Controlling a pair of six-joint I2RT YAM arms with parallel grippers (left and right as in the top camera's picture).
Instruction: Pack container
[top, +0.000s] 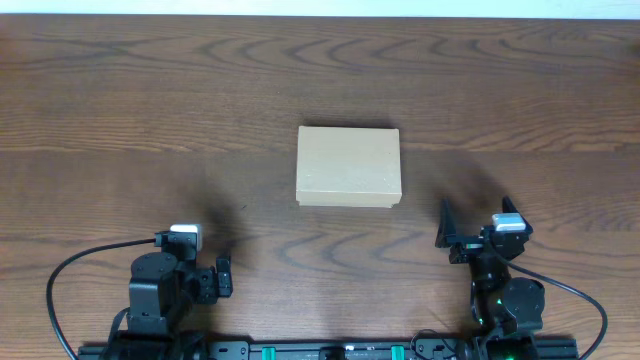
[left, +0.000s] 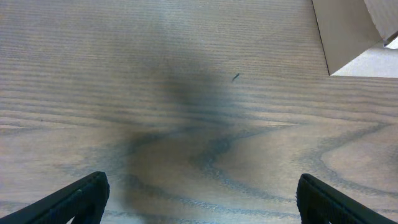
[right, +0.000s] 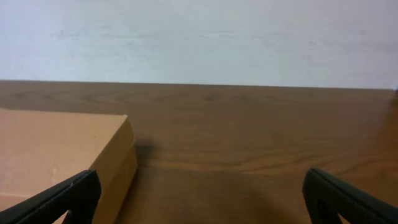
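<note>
The container (top: 348, 166) is a plain tan cardboard box with its lid shut, lying in the middle of the wooden table. Its corner shows in the left wrist view (left: 351, 34) at top right, and its side in the right wrist view (right: 68, 155) at left. My left gripper (top: 222, 277) sits near the front edge at the left, open and empty over bare wood (left: 199, 199). My right gripper (top: 447, 232) sits at the front right, open and empty (right: 202, 199), a little to the right of the box. No markers or tape roll are in view.
The brown wooden table (top: 120, 110) fills the overhead view. A pale wall (right: 199, 37) rises behind the far table edge. Black cables loop from both arm bases along the front edge.
</note>
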